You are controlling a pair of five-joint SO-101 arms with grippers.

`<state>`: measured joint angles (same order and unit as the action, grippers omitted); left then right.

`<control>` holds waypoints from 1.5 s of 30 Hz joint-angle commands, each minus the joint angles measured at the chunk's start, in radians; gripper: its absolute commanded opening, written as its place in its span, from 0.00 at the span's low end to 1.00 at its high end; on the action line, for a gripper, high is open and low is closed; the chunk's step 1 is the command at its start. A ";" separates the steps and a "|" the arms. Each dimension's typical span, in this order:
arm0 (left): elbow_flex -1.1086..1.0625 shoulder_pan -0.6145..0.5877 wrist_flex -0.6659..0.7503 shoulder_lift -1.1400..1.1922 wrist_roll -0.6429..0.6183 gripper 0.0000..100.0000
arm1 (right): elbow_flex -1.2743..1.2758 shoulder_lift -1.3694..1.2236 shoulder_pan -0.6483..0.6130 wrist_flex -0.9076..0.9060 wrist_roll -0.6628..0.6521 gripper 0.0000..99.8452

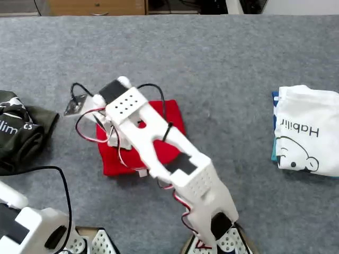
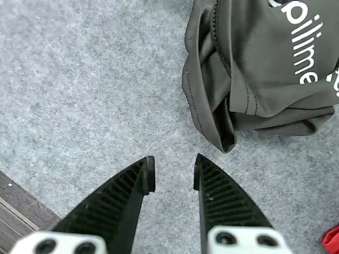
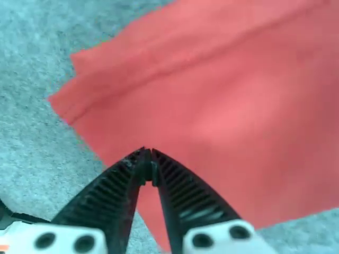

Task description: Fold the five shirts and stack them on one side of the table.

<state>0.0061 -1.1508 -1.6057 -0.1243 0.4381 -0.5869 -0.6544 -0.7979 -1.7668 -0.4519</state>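
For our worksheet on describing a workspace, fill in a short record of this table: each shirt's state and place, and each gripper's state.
Red shirt: folded flat, mid-table, under the right arm
Dark shirt: crumpled, on the left arm's side
White shirt: folded, on top of a pile on the right arm's side
Blue cloth: edge showing under the white shirt
Left gripper: open, above the grey table beside the dark shirt
Right gripper: shut, tips over the red shirt
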 commanded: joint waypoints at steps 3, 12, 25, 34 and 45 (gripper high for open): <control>0.046 -0.044 0.011 -0.041 0.002 0.13 | -0.157 -0.015 0.189 -0.002 0.008 0.00; 0.044 -0.040 0.012 -0.041 -0.002 0.13 | -0.171 -0.091 0.355 0.008 0.003 0.00; 0.038 -0.032 0.005 -0.041 0.003 0.13 | -0.377 -0.105 0.429 -0.009 0.005 0.00; 0.037 -0.034 0.005 -0.041 0.005 0.13 | -0.460 -0.334 0.496 0.081 0.006 0.00; 0.040 -0.049 0.006 -0.039 0.005 0.13 | -0.668 -0.317 0.521 -0.020 0.008 0.00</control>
<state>0.0061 -1.1907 -1.6057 -0.1243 0.4381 -1.2083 -1.0457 -0.2823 -1.7668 -0.4519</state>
